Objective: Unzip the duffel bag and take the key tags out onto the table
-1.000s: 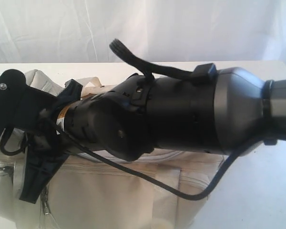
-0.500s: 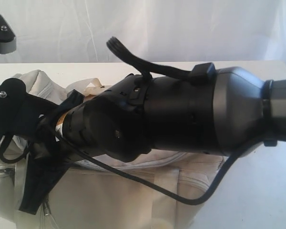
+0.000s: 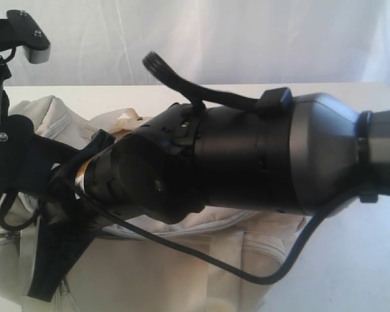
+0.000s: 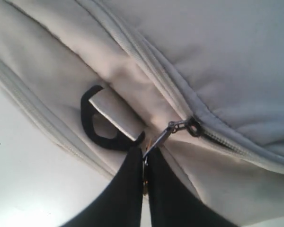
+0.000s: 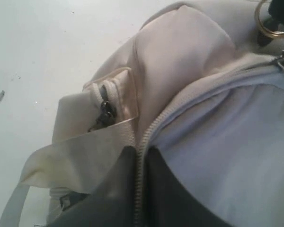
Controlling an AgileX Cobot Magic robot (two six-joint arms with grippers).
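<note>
Moved since 1 second ago: left arm's grey bracket [image 3: 32,45], upper left of exterior view. Duffel bag [image 3: 156,273]: lying on white bench [image 3: 351,260]. Left claw [image 4: 144,153]: clamped on zipper pull [image 4: 157,139]. Right claw [image 5: 141,153]: pressed together on bag's zipper seam [image 5: 147,136].

No text, label or number can be read anywhere (the duffel bag [image 4: 227,56] is plain).
</note>
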